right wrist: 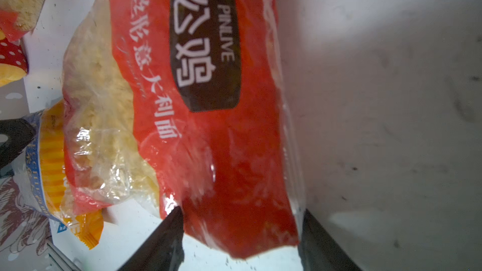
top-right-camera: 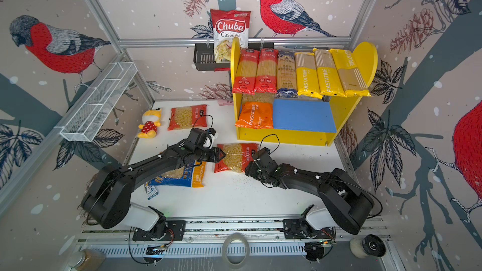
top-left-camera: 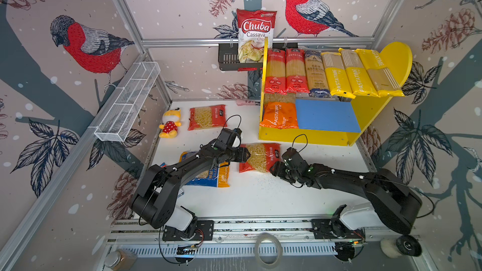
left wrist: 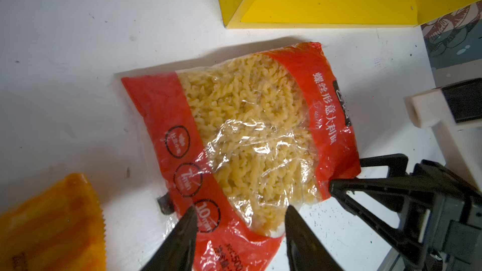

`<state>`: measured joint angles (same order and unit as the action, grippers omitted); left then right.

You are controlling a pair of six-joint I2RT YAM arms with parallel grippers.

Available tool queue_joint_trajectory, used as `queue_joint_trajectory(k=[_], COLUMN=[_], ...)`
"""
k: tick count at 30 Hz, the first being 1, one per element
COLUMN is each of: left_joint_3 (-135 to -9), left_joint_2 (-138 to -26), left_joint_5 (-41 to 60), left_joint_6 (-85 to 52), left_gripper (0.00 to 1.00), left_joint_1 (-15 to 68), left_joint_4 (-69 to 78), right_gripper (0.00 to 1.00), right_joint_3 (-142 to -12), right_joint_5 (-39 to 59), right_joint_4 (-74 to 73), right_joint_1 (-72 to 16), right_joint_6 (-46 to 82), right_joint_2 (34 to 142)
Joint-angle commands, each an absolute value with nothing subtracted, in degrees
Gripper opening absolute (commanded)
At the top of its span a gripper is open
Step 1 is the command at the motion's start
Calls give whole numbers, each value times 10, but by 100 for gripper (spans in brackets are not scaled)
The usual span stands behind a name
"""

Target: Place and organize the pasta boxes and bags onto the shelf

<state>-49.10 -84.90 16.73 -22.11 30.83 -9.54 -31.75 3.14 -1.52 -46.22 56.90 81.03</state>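
Top views: blue-yellow bag [top-left-camera: 211,180] half hidden under left arm [top-left-camera: 187,168].

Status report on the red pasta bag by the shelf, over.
Left gripper open over one end of red fusilli bag. Right gripper astride other end, grip unclear. Bag on table before shelf. Nothing between them.

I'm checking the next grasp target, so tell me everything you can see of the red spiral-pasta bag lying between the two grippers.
The red spiral-pasta bag is a crinkly plastic pack, red bands with white Chinese print and a dark PINLIVE label flanking a clear middle full of yellow spirals. It lies on the white table, before the shelf, not touching it. The left gripper and right gripper straddle opposite ends; whether either grips is unclear.
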Motion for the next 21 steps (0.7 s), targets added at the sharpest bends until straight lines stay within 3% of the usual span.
queue_joint_trajectory(k=[1,6,12,15,17,18,20,21], left_joint_3=[-504,-508,-528,-511,-500,-503,-513,-513], left_joint_2=[-854,-850,-847,-842,-846,-855,-875,-883], left_joint_5=[141,134,120,134,139,135,136,140], left_joint_6=[-212,-216,-222,-238,-253,-264,-289,-301], left_gripper=[54,55,55,55,55,55,56,56], left_joint_1=[307,307,305,306,306,306,310,316], left_joint_4=[-84,-82,-97,-68,-46,-45,-47,-37], right_gripper=[61,25,13,9,10,18,49,55], right_joint_3=[-313,-354,-379,-399,-393,-387,-374,-369], right_joint_5=[12,6,10,-6,-25,-38,-56,-61], right_joint_4=[-45,1,135,220,231,225,210,206], right_joint_1=[-454,-444,-424,-362,-314,-294,-276,-275], right_joint_6=[561,473,344,299,295,300,321,338], right_joint_2=[822,840,800,762,726,701,671,658])
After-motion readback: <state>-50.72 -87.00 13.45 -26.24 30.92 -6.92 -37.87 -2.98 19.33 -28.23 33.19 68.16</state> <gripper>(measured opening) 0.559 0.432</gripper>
